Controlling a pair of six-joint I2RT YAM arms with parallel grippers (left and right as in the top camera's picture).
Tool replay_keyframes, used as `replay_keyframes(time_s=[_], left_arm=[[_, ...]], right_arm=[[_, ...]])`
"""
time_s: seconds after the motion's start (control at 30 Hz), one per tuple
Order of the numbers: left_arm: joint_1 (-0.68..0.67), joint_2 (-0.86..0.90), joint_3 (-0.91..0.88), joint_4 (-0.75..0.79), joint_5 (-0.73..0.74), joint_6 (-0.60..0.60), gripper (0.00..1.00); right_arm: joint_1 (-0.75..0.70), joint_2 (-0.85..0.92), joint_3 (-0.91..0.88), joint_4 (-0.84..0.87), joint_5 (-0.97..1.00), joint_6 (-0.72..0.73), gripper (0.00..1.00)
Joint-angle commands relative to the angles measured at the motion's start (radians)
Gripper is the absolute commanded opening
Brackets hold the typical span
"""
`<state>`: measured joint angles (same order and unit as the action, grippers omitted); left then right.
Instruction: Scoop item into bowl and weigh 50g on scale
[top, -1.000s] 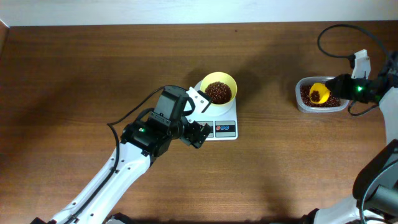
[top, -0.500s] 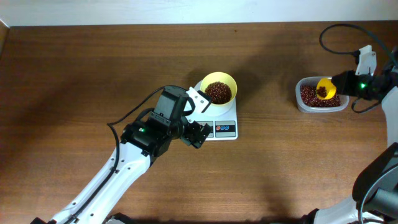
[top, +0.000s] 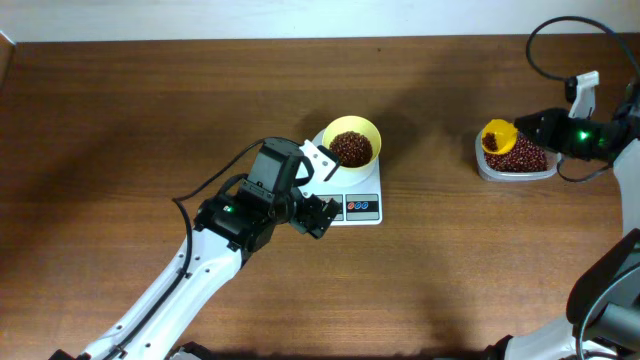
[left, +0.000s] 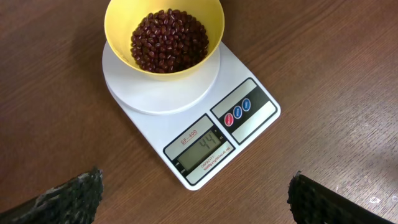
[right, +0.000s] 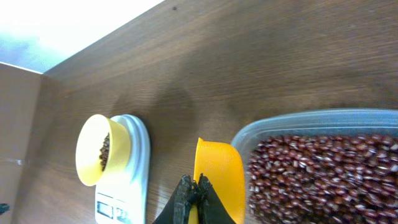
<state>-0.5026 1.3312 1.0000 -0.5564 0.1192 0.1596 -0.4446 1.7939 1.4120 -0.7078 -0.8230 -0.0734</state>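
Overhead: A flat white scale (top: 352, 203) is seen on a brown wood-grain table (top: 130, 100). A small round pale-yellow bowl (top: 371, 131) is seated on its platform and is filled with a heap of dark reddish-brown beans (top: 351, 148). The left gripper (top: 321, 189) is held at the scale's left side, its jaws spread wide and nothing between them. At the far right, a yellow scoop (top: 497, 136) is pinched by the right gripper (top: 532, 130) above the left end of a clear rectangular tub (top: 486, 166) of beans; a few beans are seen in the scoop.

Left wrist: The bowl's smooth rim and the glossy oval beans are clearly resolved. A grey display (left: 204, 148) reading 44 is noted on the scale's front, with red and blue buttons (left: 242, 109) beside it. Two dark, rough-textured fingertips (left: 73, 194) are seen far apart at the lower corners.

Right wrist: The black fingers are pressed together on the scoop's handle. The tub's rounded translucent rim is seen just beside the scoop; bowl and scale are well apart from it.
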Motion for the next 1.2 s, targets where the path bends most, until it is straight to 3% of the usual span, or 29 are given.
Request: replay_keyframes(time_s=[0.0, 0.23, 0.47, 1.0, 1.17], left_arm=[[0.003, -0.019, 0.001, 0.002, 0.007, -0.012, 0.99], [0.003, -0.019, 0.001, 0.002, 0.007, -0.012, 0.99], [0.003, -0.019, 0.001, 0.002, 0.007, -0.012, 0.99], [0.003, -0.019, 0.001, 0.002, 0.007, -0.012, 0.99], [0.003, -0.019, 0.001, 0.002, 0.007, -0.012, 0.99]], right_arm=[[0.052, -0.028, 0.025, 0.025, -0.06, 0.053, 0.04], [0.301, -0.028, 0.025, 0.193, -0.056, 0.09, 0.04], [0.452, -0.028, 0.025, 0.261, -0.055, 0.09, 0.04], [0.615, -0.02, 0.024, 0.395, 0.171, 0.115, 0.04], [0.653, -0.02, 0.024, 0.393, 0.211, 0.063, 0.04]])
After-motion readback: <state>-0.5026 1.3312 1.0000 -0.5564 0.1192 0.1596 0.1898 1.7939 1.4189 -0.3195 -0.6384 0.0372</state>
